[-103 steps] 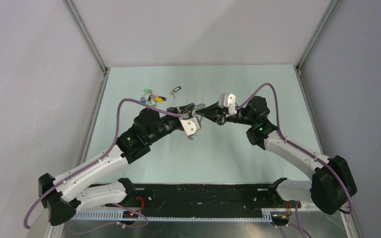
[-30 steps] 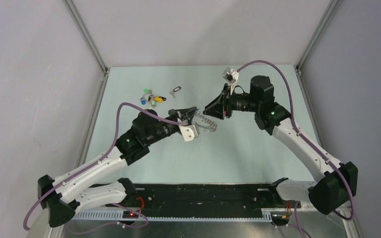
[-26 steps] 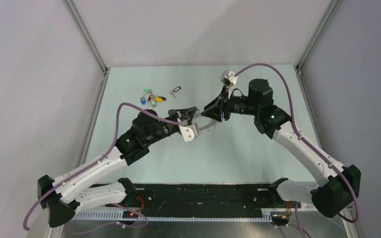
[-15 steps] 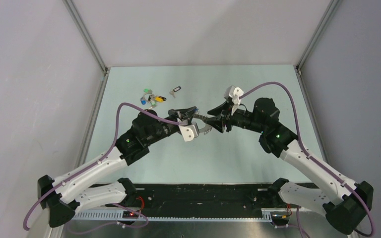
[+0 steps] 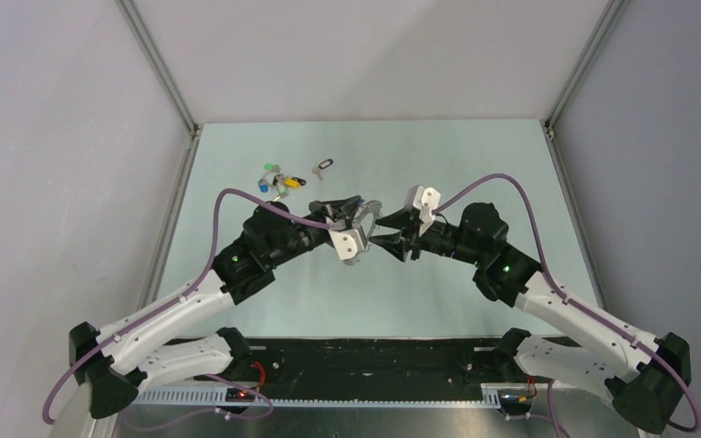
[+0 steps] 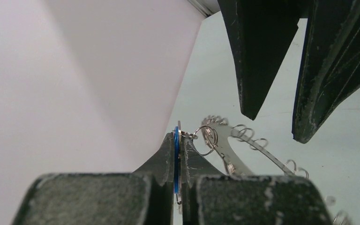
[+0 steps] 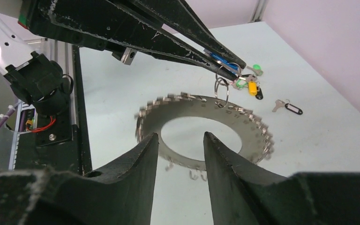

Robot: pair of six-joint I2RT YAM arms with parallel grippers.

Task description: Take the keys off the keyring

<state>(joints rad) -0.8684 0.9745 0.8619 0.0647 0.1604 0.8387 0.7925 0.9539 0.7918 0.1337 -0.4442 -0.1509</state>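
Both arms bend inward to meet at mid-table, the left claw pinched tight on a blue key from which the keyring hangs, the right claw half-spread on its near right side.

Pale green table: colour-tagged keys, black-tagged key

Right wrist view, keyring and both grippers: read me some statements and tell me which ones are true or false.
1. The left gripper is shut on a thin blue tag linked by small rings to the keyring. True.
2. The right gripper is clamped on the keyring. False: its jaws stand apart.
3. A black-tagged key lies on the table, apart from the keyring. True.
4. The coloured keys hang from the keyring. False: they lie on the table beyond it.
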